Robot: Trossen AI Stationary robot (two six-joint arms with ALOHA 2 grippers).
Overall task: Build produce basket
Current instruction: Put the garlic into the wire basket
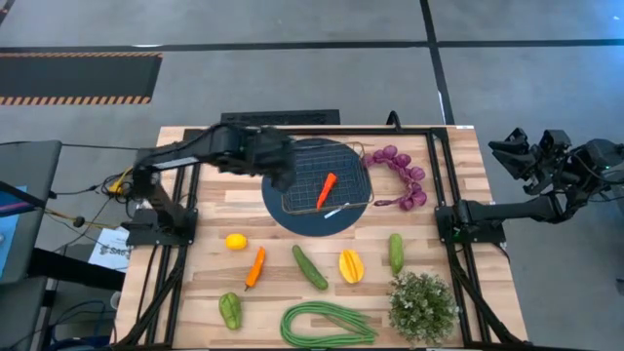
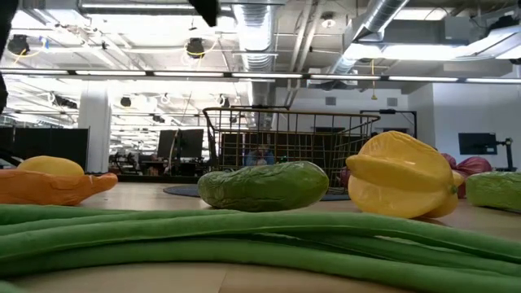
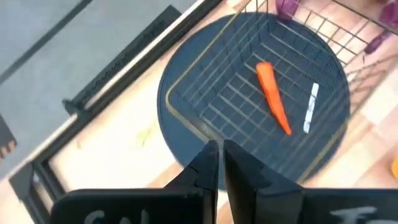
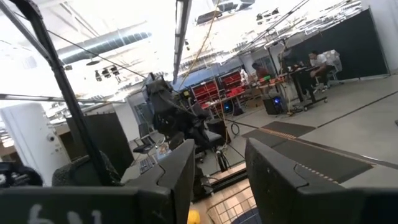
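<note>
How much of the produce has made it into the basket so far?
One orange carrot lies in the basket. The left gripper, shut and empty, hangs over its edge. The grapes, lemon, cucumber and beans remain on the table.

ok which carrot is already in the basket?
The red-orange carrot lies inside the wire basket on the blue plate. The other, orange carrot still lies on the bare table, near the lemon.
</note>
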